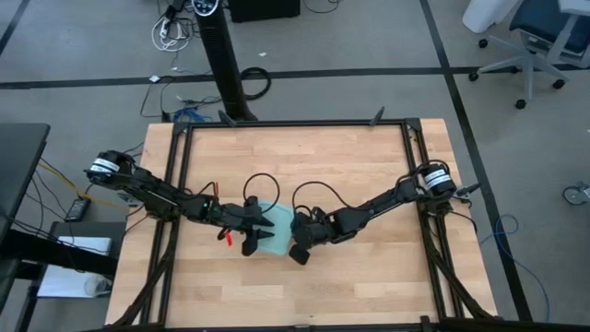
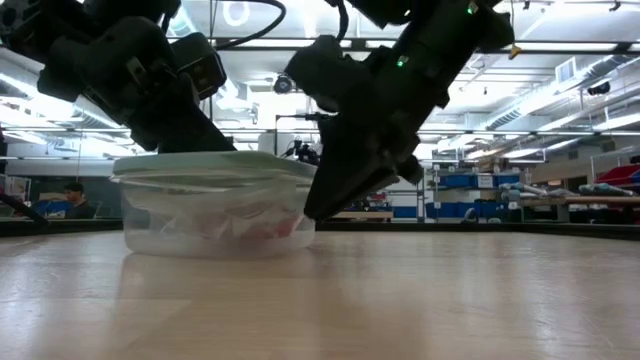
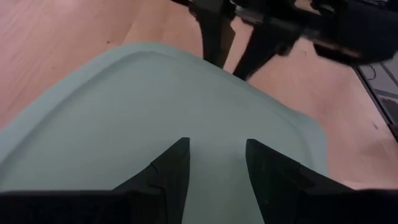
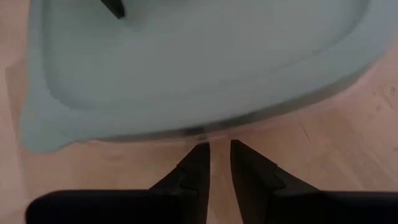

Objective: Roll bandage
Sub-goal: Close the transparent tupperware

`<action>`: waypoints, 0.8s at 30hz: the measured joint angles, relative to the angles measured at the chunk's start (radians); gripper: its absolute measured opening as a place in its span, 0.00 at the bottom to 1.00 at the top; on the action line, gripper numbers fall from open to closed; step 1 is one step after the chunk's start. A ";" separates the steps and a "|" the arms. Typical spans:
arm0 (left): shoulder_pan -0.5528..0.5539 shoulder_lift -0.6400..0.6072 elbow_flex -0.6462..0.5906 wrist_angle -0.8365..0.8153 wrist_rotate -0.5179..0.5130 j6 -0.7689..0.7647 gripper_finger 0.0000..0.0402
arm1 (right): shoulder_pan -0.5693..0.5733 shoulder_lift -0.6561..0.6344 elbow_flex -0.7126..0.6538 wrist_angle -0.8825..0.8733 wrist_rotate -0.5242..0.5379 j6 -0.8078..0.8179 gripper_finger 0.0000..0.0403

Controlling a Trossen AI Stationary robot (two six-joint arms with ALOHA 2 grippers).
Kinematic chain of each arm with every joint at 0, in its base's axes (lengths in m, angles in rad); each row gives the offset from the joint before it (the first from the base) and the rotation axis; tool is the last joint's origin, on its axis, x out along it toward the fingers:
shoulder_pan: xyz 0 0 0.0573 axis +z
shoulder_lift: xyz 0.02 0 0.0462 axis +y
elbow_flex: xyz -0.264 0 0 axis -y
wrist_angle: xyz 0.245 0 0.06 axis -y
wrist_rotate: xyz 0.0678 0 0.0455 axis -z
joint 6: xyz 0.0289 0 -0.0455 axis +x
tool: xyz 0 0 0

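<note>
A light-blue square container (image 1: 275,228) with its lid on stands at the table's middle. Through its clear wall something red, the bandage (image 2: 268,230), shows among crinkled clear plastic. A small red bit (image 1: 224,237) also shows beside my left gripper. My left gripper (image 1: 251,229) is open over the lid (image 3: 186,99), its fingers (image 3: 176,163) spread above the lid's left part. My right gripper (image 1: 299,247) stands at the container's right edge (image 4: 199,132), its fingers pointing down with a narrow gap and nothing between them. My left gripper comes at the lid's top (image 2: 200,155) slanting from above and from the table's left, fingers open; whether the tips touch the lid I cannot tell. My right gripper has its fingertips (image 4: 198,155) right at the container's rim; whether they touch it I cannot tell.
Bare wooden tabletop (image 1: 350,166) lies all around the container. Black rails (image 1: 180,166) run along the table's left and right sides. A person (image 2: 72,200) sits far off in the room behind.
</note>
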 joint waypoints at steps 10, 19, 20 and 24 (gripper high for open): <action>0.000 0.000 -0.001 0.001 0.004 0.001 0.40 | 0.056 -0.147 0.000 0.066 0.044 -0.147 0.09; 0.000 0.000 -0.002 0.001 0.002 -0.006 0.40 | 0.065 -0.010 0.001 0.323 0.030 -0.380 0.05; 0.000 0.000 -0.002 0.001 0.002 -0.010 0.40 | 0.053 0.015 0.000 0.312 0.000 -0.353 0.05; -0.001 0.001 -0.003 0.002 0.004 -0.012 0.40 | 0.018 0.041 0.006 0.328 -0.148 -0.293 0.01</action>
